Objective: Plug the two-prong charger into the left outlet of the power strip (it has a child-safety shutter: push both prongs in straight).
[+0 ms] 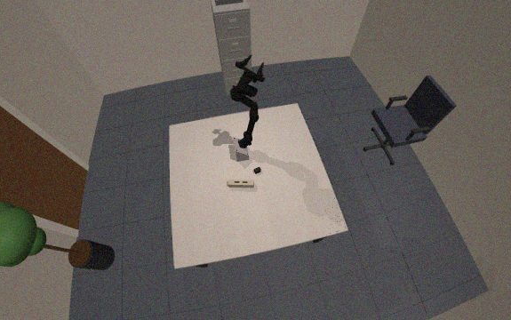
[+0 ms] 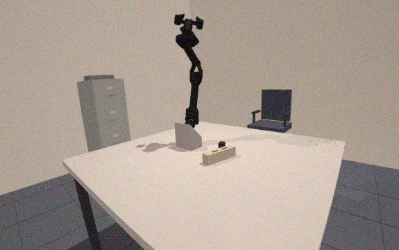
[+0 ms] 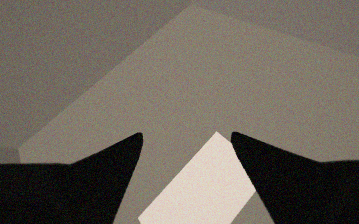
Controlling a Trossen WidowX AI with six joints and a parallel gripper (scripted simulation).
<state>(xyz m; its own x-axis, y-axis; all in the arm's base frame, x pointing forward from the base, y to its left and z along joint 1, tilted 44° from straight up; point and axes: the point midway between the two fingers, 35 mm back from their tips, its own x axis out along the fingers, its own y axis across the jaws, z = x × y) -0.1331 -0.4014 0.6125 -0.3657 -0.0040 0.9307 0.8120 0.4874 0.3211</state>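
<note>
The charger (image 1: 257,170) (image 2: 221,144) is a small black block on the white table. It stands close to the power strip, on the side towards the arm's base; its prongs cannot be made out. The power strip (image 1: 241,185) (image 2: 219,155) is a long beige block with two dark outlets in its top. My gripper (image 1: 257,60) (image 2: 189,21) (image 3: 187,136) is open and empty, raised high above the table and far from both. The wrist view shows only its two black fingers, plain room surfaces and a bright white panel, with neither charger nor strip.
A pale wedge-shaped block (image 1: 239,156) (image 2: 187,137) stands by the arm's base, between the base and the power strip. The table (image 1: 211,227) (image 2: 255,194) carries the arm's shadow. A filing cabinet (image 1: 234,40) (image 2: 110,107), a chair (image 1: 429,105) (image 2: 276,105) and a potted plant (image 1: 6,233) stand around it.
</note>
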